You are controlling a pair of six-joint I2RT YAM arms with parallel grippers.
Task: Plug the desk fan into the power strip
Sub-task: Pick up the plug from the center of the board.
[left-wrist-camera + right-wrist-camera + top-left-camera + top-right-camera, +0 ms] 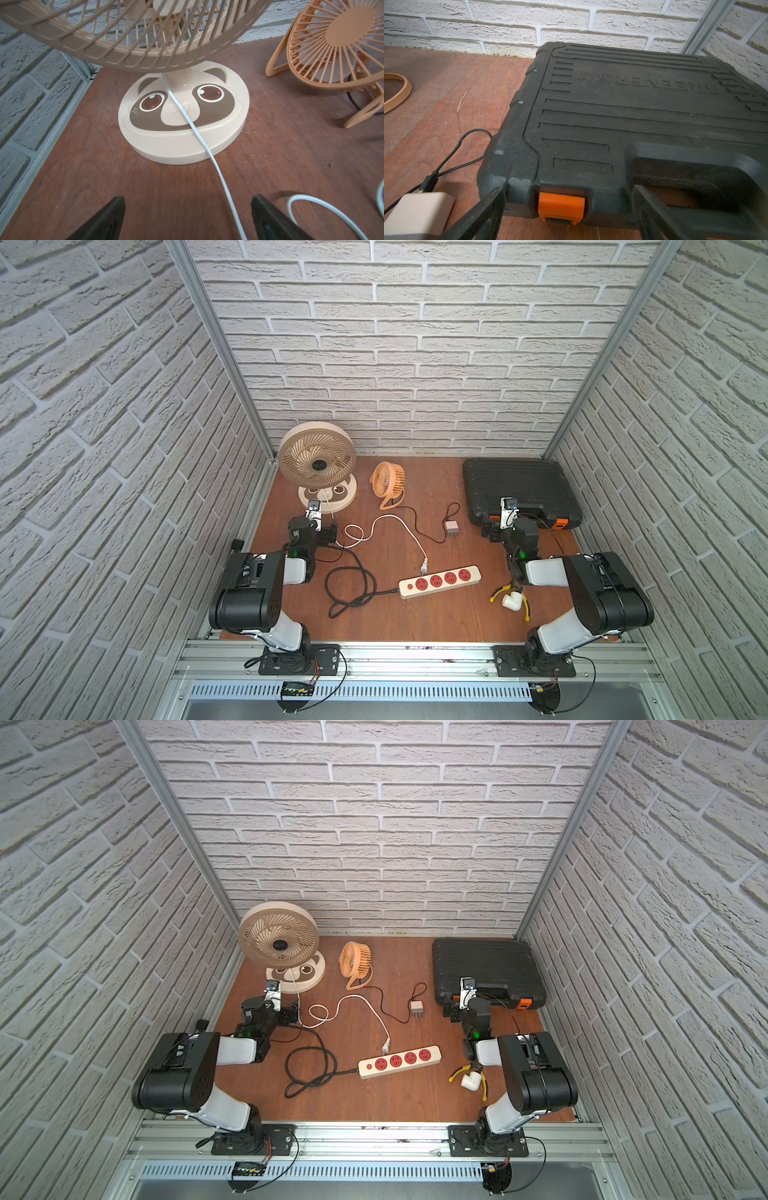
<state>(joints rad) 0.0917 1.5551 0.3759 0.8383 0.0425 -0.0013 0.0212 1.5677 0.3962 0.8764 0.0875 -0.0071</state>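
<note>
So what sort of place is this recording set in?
Most likely a mock-up robot test cell, not a real room: brick-pattern wall panels held by aluminium posts, a wooden tabletop fronted by a metal mounting rail, and workshop-style props such as the power strip and a black tool case.

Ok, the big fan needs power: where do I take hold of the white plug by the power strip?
Probably the white plug by its body, across the two long sides, from straight above: it lies flat on the table, its cord trailing away behind, the power strip close in front.
</note>
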